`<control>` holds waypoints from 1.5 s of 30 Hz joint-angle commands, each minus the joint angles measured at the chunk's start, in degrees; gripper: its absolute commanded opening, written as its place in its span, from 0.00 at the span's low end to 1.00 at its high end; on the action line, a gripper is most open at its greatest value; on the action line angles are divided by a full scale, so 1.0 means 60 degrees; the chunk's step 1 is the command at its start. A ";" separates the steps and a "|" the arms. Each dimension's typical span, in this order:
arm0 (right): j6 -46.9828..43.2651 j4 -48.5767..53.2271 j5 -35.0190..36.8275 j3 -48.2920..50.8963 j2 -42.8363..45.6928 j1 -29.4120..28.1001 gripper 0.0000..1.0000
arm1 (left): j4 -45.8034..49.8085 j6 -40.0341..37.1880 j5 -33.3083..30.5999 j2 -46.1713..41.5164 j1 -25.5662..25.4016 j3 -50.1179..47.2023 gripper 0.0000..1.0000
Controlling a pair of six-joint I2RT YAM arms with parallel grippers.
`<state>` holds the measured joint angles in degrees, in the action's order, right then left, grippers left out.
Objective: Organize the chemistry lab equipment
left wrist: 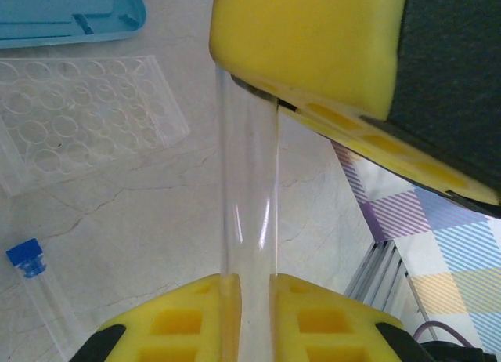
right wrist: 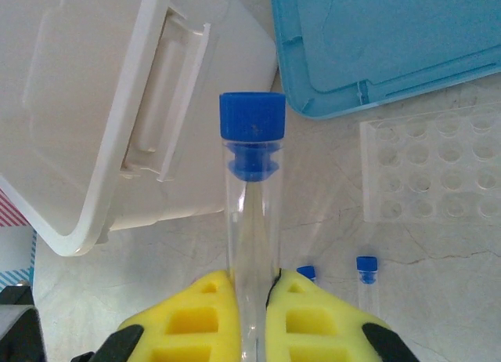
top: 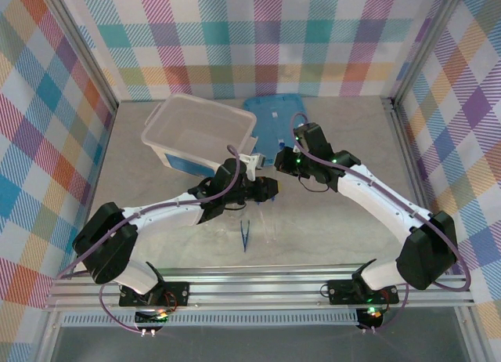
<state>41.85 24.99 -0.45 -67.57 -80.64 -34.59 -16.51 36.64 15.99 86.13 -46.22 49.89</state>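
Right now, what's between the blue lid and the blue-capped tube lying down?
A clear well plate lies between the blue lid and the little tube, in the left wrist view.

a staged robot test booth: plaid cloth walls, aluminium frame, pale marbled tabletop.

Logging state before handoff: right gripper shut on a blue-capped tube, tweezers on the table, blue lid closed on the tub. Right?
The blue lid is not on the tub; it lies flat on the table beside the open tub, per the top external view. The right gripper is shut on the blue-capped tube and the tweezers lie on the table.
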 commanded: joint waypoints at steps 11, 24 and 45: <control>0.0077 -0.0019 -0.0101 0.0148 0.0384 0.0023 0.43 | 0.0229 -0.0468 0.0257 0.0116 0.0213 0.0300 0.02; -0.0294 0.0680 -0.0306 0.0142 0.0879 0.0383 0.71 | 0.0789 -0.0949 0.0399 0.0222 0.0232 0.0637 0.01; -0.2295 0.2568 -0.4793 -0.0771 0.0263 0.2672 0.77 | 0.2847 -0.3412 0.0012 0.0125 -0.0291 0.1296 0.00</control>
<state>30.65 38.20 -22.33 -70.63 -77.82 -19.14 -1.72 20.49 16.88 88.51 -46.98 56.10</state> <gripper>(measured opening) 0.776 0.148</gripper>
